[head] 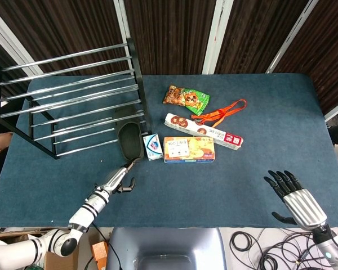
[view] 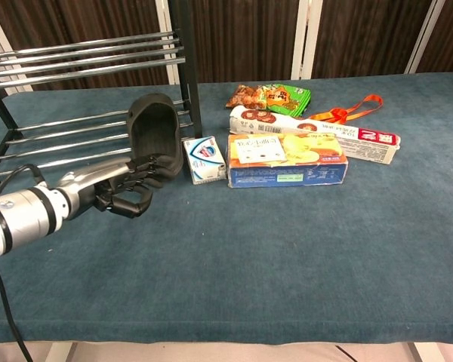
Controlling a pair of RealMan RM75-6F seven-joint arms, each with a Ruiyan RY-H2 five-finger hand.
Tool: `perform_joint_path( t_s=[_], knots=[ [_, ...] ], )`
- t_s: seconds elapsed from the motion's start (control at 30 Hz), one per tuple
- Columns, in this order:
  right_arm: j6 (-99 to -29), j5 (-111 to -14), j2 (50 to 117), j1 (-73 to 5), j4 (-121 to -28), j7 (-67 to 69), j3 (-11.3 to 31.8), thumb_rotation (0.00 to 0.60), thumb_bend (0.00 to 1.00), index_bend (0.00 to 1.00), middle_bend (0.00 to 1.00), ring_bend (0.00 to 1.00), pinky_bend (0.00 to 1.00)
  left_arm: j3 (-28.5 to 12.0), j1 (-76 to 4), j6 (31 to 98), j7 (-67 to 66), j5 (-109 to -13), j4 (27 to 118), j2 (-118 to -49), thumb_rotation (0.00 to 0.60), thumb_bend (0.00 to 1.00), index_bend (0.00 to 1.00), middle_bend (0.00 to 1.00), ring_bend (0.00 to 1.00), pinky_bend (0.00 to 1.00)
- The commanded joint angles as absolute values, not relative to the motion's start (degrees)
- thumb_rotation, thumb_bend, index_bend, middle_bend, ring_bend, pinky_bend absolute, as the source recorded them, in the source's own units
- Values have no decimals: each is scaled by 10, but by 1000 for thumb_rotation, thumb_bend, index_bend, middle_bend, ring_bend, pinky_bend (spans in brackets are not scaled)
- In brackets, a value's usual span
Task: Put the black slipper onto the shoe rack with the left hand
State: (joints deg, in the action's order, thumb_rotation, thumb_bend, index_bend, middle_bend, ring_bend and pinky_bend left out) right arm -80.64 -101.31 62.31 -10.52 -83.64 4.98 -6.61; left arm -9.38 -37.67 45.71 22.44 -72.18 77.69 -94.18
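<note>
The black slipper lies sole down at the foot of the metal shoe rack, its toe against the lower rails. My left hand is low over the table just in front of the slipper's heel. Its fingers stretch toward the heel edge and the thumb curls below; it holds nothing. I cannot tell whether the fingertips touch the slipper. My right hand hovers open at the table's near right corner, shown only in the head view.
A small blue-and-white box sits right beside the slipper. Next to it lie a biscuit box, a long cookie pack, a snack bag and an orange lanyard. The rack's black upright stands by the slipper.
</note>
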Motion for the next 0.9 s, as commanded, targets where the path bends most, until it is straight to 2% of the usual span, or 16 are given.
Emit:
perform_joint_path(
  t_s=[0.03, 0.9],
  knots=[
    [-806, -1013, 623, -105, -836, 50, -66, 600, 113, 0, 0, 0, 0, -101, -383, 454, 228, -718, 764, -948, 600, 687, 0, 0, 0, 151],
    [-808, -1014, 621, -105, -835, 55, -67, 600, 113, 0, 0, 0, 0, -145, -428, 438, 328, -728, 653, -983, 600, 689, 0, 0, 0, 141]
  ],
)
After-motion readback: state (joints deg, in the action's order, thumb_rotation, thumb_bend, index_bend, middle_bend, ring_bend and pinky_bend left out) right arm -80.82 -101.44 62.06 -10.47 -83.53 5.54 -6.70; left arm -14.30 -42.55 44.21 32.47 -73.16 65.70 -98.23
